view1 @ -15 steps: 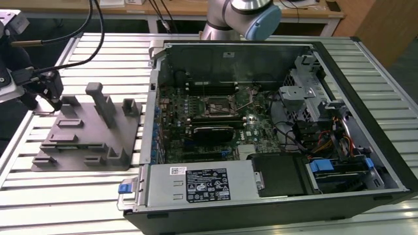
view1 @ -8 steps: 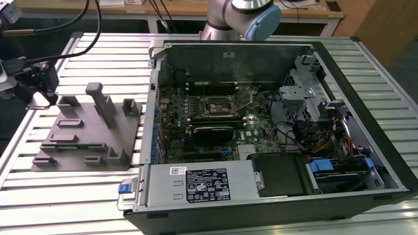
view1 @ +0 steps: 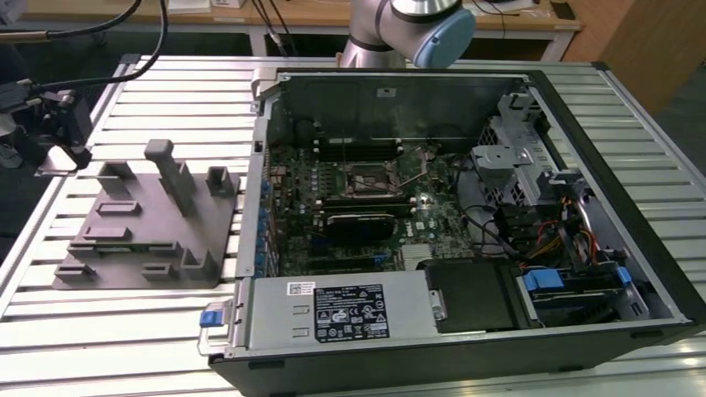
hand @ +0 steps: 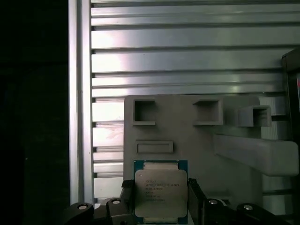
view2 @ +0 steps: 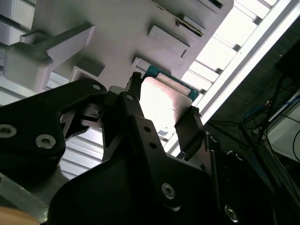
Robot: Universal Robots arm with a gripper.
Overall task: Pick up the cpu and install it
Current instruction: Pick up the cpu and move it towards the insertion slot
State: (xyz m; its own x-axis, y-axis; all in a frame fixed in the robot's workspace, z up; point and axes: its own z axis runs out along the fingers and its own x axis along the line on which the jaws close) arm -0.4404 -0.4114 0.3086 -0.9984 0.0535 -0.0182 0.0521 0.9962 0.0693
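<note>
Near grey fixture [hand: 197, 140] | jaws clamped on cpu [hand: 161, 190] | exterior view: open computer case [view1: 398, 103] beside fixture

- Arm [view1: 375, 37]: silver-grey metal tube with a round joint cap [view1: 444, 39] in pale blue.
- Gripper [view2: 164, 101]: matt black, angular plates, dotted with silver screw heads [view2: 168, 190].
- Fingers [view2: 187, 133]: black, slim, flat-sided.

1. The chip [hand: 161, 190] has a smooth silver metal top that shines a little.
2. The gripper [view2: 163, 104] is dull black, with shiny metal screws [view2: 45, 140].
3. The holder block [view1: 132, 236] is smooth, dull grey plastic.
4. The table [view1: 121, 331] is ribbed, shiny silver metal.
</note>
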